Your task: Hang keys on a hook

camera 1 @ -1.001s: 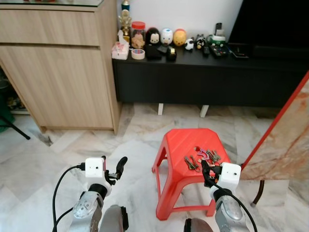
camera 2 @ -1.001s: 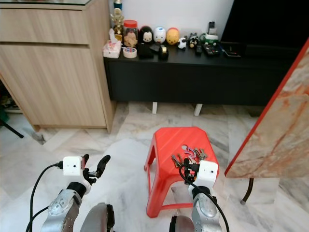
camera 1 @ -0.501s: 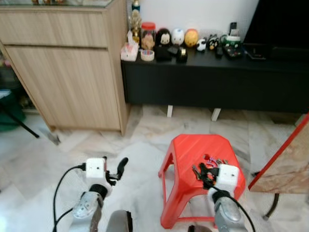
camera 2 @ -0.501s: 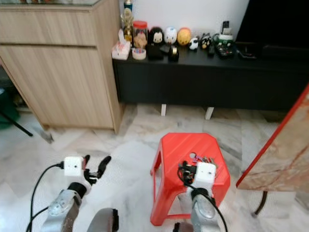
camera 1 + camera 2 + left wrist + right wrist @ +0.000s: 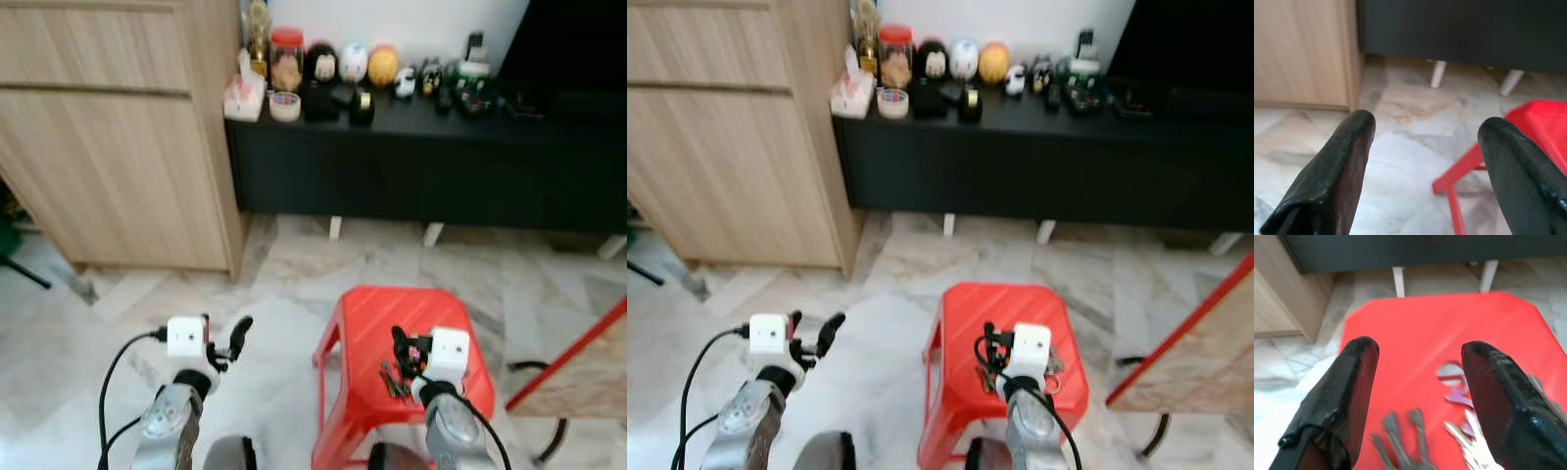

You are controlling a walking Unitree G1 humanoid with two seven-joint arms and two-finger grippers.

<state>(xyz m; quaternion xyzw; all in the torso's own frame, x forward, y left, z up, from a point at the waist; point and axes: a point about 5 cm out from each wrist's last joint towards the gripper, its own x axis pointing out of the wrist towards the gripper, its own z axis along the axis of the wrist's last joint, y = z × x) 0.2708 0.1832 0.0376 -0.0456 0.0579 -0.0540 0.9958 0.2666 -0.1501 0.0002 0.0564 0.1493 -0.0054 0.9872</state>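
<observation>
Right claw [image 5: 1418,382] now nearer over keys [image 5: 1459,423]; fingers apart

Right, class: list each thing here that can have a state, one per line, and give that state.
Keys: lying loose on the stool, not gripped.
Red stool: upright on the marble floor.
Right gripper: open, over the stool above the keys.
Left gripper: open, holding nothing, over the floor.
Wooden cabinet: closed.
</observation>
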